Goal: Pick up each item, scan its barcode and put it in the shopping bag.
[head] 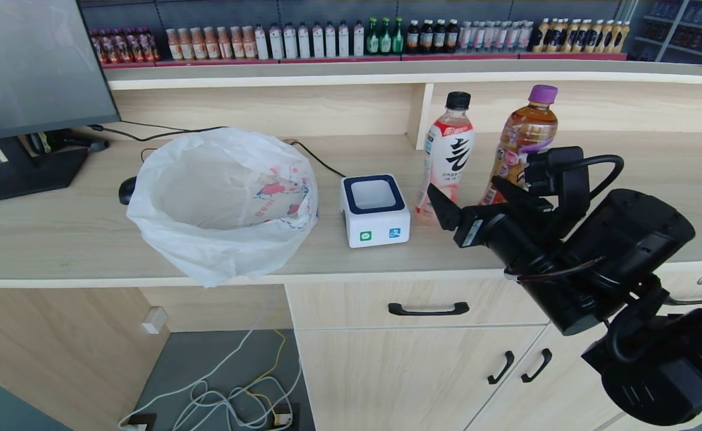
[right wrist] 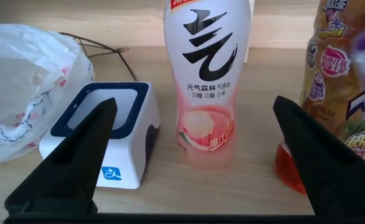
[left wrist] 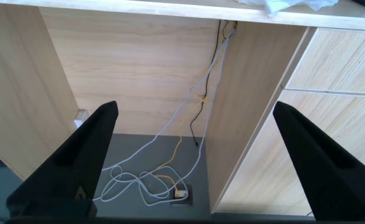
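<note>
On the desk [head: 57,233], right of the scanner [head: 375,209]: pink bottle [head: 450,161] and amber bottle [head: 522,140], both upright, side by side, untouched. Bag [head: 225,203] left of scanner, mouth open. Right tool [head: 471,200] wide open, empty, lined up on pink bottle, short of contact. Left tool [left wrist: 196,112] wide open, empty, low in front of the cabinet. Looks like first pick, approach phase. Next probably: advance until bottle sits between jaws, close mid-body, lift clear of amber bottle, then present barcode to scanner.
</note>
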Motion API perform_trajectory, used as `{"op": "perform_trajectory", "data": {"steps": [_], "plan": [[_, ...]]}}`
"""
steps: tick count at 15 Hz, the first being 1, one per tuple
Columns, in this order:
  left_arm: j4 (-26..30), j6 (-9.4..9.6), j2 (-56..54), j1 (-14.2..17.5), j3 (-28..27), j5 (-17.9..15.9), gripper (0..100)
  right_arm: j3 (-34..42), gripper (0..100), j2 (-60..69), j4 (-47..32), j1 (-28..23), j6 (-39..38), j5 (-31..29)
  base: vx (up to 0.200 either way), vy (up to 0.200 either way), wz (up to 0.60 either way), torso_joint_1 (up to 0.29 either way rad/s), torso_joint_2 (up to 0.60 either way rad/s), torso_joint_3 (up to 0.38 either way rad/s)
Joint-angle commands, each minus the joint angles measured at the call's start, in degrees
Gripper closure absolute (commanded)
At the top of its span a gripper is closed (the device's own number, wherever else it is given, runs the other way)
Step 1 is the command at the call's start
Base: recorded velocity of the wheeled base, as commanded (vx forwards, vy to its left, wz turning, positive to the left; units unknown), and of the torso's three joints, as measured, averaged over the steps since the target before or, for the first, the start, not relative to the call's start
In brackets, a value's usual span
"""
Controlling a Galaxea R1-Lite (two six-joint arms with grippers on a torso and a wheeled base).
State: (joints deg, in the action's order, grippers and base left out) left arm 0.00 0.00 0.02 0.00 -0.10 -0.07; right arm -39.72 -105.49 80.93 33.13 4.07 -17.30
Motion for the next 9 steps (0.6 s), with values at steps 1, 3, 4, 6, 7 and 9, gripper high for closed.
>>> {"op": "perform_trajectory", "data": {"steps": [1,3,4,6,7,9], "plan": [[0.0,0.00,0.0,0.0,0.0,0.0,0,-1.2,0,-1.9,0.1,0.3,0.1,-1.2,0.000,0.000,0.00,0.000,0.00,0.000],[0.0,0.00,0.0,0.0,0.0,0.1,0,-2.1,0,-2.7,0.1,0.2,0.0,-1.5,0.000,0.000,0.00,0.000,0.00,0.000],[0.0,0.00,0.0,0.0,0.0,0.0,0,-4.2,0,-3.9,-0.1,0.2,0.1,-1.6,0.000,0.000,0.00,0.000,0.00,0.000],[0.0,0.00,0.0,0.0,0.0,0.0,0,-5.4,0,-5.0,-0.2,0.0,0.2,-1.7,0.000,0.000,0.00,0.000,0.00,0.000],[0.0,0.00,0.0,0.0,0.0,0.0,0,-5.5,0,-5.5,-0.1,0.0,0.2,-1.7,0.000,0.000,0.00,0.000,0.00,0.000],[0.0,0.00,0.0,0.0,0.0,0.1,0,-7.0,0,-6.8,-0.2,-0.1,0.5,-1.7,0.000,0.000,0.00,0.000,0.00,0.000]]}}
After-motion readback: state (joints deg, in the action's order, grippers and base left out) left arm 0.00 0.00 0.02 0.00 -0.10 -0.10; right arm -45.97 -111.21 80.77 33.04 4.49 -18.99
